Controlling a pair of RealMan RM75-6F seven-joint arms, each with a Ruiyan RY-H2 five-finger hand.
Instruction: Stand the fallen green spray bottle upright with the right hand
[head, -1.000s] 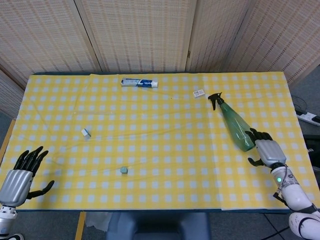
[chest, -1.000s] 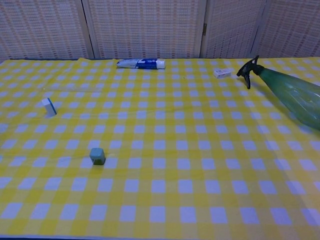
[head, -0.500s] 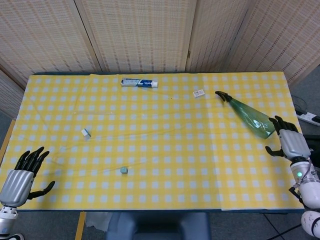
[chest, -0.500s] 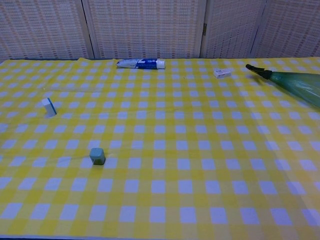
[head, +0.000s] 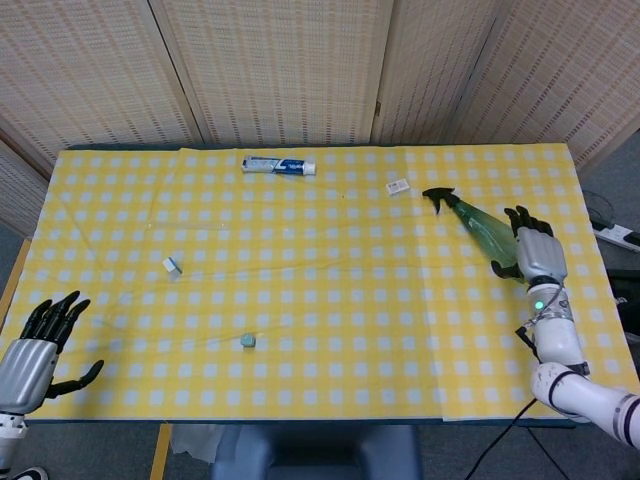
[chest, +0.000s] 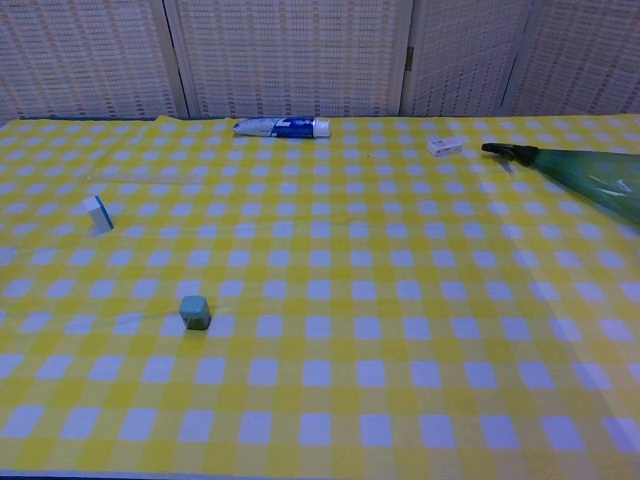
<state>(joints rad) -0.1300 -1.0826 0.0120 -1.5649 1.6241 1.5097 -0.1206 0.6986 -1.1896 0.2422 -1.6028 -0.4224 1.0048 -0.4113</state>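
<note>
The green spray bottle (head: 482, 233) lies tilted on the yellow checked cloth at the right, its black nozzle (head: 437, 196) pointing to the far left. My right hand (head: 534, 256) is open at its wide base end, not gripping it. In the chest view the green spray bottle (chest: 592, 178) enters from the right edge, lying nearly flat with its nozzle (chest: 505, 151) to the left; the hand itself is out of that frame. My left hand (head: 36, 344) hangs at the near left corner, fingers spread and holding nothing.
A toothpaste tube (head: 278, 165) lies at the far middle, and a small white box (head: 398, 186) sits just left of the nozzle. A white and blue eraser (chest: 96, 213) stands at the left. A small green cube (chest: 195, 312) sits near the front.
My right hand has swung from the near right edge further back and inward, pushing the bottle's base. The bottle has turned, lying flatter, its nozzle staying near the white box.
</note>
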